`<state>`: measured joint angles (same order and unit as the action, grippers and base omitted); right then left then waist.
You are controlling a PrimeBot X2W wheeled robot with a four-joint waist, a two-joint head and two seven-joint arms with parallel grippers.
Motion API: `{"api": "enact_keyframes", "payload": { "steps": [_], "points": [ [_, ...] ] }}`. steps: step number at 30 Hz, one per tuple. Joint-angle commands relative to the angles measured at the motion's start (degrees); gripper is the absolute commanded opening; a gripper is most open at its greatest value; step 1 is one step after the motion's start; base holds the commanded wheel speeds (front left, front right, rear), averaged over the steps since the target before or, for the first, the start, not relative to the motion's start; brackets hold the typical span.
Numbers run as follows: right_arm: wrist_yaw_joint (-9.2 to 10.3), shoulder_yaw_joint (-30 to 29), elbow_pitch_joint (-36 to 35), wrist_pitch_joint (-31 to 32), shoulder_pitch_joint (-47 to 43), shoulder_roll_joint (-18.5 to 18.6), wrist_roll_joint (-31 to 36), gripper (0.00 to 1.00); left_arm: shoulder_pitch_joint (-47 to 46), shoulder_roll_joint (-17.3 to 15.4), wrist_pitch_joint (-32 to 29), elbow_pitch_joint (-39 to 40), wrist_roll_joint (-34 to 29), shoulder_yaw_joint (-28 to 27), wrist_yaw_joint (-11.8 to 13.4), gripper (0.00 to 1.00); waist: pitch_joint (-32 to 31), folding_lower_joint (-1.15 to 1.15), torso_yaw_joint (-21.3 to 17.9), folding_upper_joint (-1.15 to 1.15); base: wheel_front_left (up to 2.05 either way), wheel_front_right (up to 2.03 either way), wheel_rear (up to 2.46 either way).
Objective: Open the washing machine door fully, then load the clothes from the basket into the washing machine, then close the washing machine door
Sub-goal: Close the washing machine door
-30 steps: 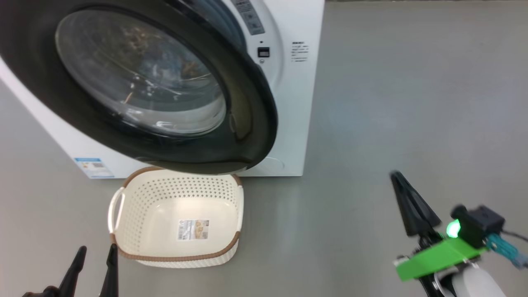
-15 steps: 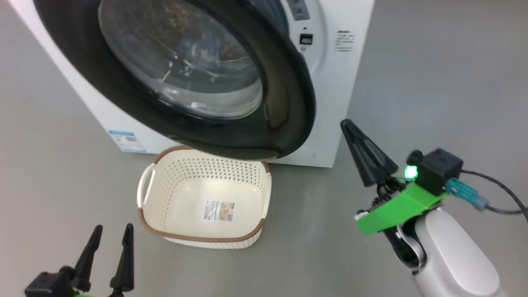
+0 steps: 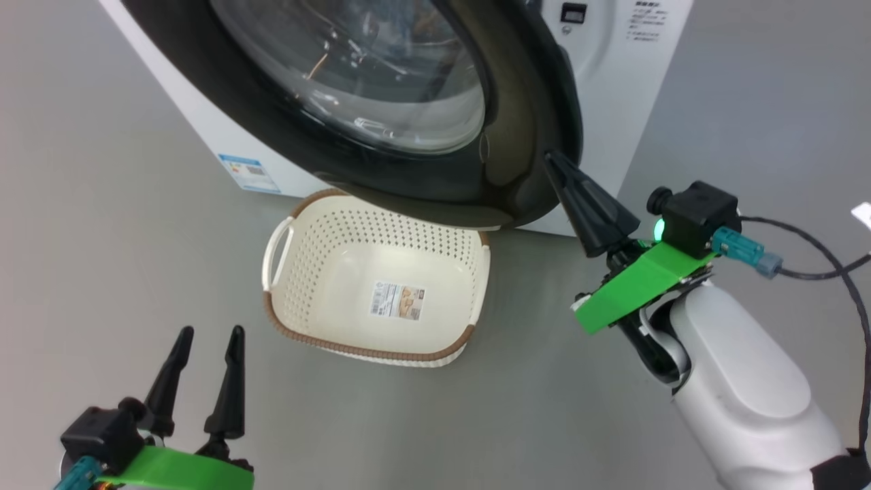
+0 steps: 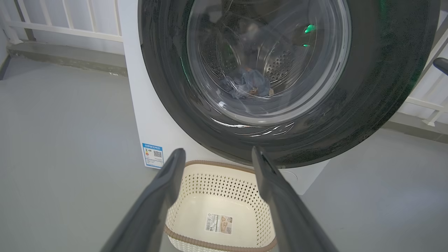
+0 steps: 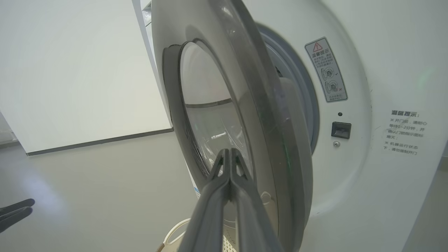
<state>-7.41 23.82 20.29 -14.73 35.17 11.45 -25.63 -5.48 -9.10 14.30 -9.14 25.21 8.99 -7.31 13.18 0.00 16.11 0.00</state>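
Note:
The washing machine door (image 3: pixel 517 136) stands ajar on the white washing machine (image 3: pixel 633 102). Edge-on, the door (image 5: pixel 259 105) leaves a gap to the grey seal. My right gripper (image 3: pixel 552 161) is shut with nothing in it, its tip at the door's free edge. In the right wrist view the right gripper (image 5: pixel 229 151) points at the door's outer face; I cannot tell whether it touches. Clothes (image 4: pixel 246 84) lie in the drum behind the glass. The basket (image 3: pixel 272 286) sits empty on the floor under the door. My left gripper (image 3: pixel 209 333) is open, near the basket's front left corner.
Grey floor surrounds the machine, with free room to its right. A black cable (image 3: pixel 816 262) trails from my right wrist. A white railing (image 4: pixel 63 24) runs behind the machine. My left gripper's fingers (image 5: pixel 15 210) show low at the right wrist view's left edge.
The head camera has moved, shifting the whole picture. My shut right gripper has moved sideways from over the floor on the right to the door's free edge. The left gripper stays open.

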Motion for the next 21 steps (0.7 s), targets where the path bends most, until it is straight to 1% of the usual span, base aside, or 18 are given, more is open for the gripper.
{"api": "enact_keyframes", "payload": {
  "steps": [1, 9, 12, 21],
  "points": [
    [-0.08, 1.35, -0.65, -0.27, 1.58, -0.23, -0.71, 0.0, -2.19, -1.2, 0.7, 1.17, 0.62, -1.91, -0.18, 1.0, 1.7, 0.0, 1.56, 0.0, 0.0, 0.0, 0.0],
    [-0.08, 1.2, 2.87, -0.27, 5.53, 0.31, -1.22, 0.0, -4.12, -0.72, 0.7, 1.03, 1.03, -1.22, -0.18, 1.0, 3.87, 0.0, 2.91, 0.0, 0.0, 0.0, 0.0],
    [-0.08, 0.29, 3.96, -0.27, 6.78, 0.38, -1.45, 0.0, -4.55, -0.62, 0.7, 1.02, 1.11, -1.06, -0.18, 1.0, 4.46, 0.0, 3.19, 0.0, 0.0, 0.0, 0.0],
    [-0.08, -6.04, 5.38, -0.27, 11.02, 0.01, -0.6, 0.0, -6.66, 0.17, 0.7, 1.28, 1.29, -0.32, -0.18, 1.0, 6.83, 0.0, 4.48, 0.0, 0.0, 0.0, 0.0]
  ]
}}
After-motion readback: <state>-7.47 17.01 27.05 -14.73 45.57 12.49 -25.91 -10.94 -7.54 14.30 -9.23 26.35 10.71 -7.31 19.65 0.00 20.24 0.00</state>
